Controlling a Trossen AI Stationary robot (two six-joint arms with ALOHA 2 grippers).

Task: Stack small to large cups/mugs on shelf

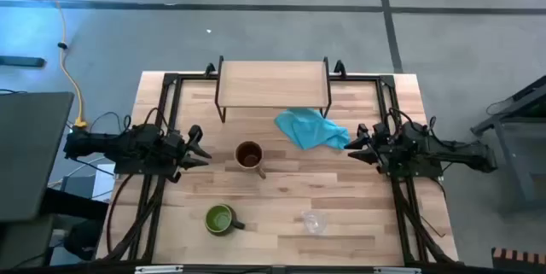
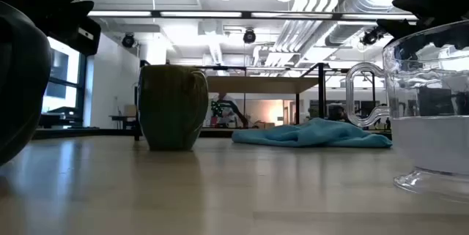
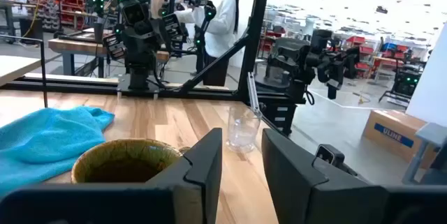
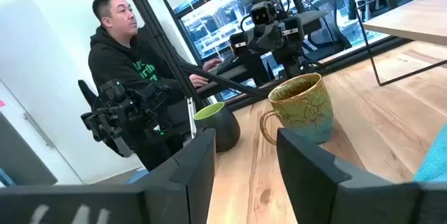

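Light-wood shelf [image 1: 273, 82] on thin black legs stands at the far edge of the table [image 1: 358, 223], and nothing rests on it. None of the stacking appears done. All three cups sit apart on the tabletop: the tan-brown mug [image 1: 249, 156] near the middle, in front of the shelf; the dark mug with green inside [image 1: 220, 218] toward the near edge; the small clear glass cup [image 1: 314, 221] also near that edge, off to the right. A crumpled blue cloth [image 1: 311, 129] lies between the shelf and the right arm.

Both arms wait raised at the table's sides. The left gripper [image 1: 198, 146] points at the tan-brown mug from just beside it, its fingers parted with a narrow gap and grasping nothing. The right gripper [image 1: 357, 143] sits near the cloth, its fingers partly open and empty.

By my judgement, every step is left: nesting the cups by size and setting them on the shelf. A person stands in the room beyond the table.
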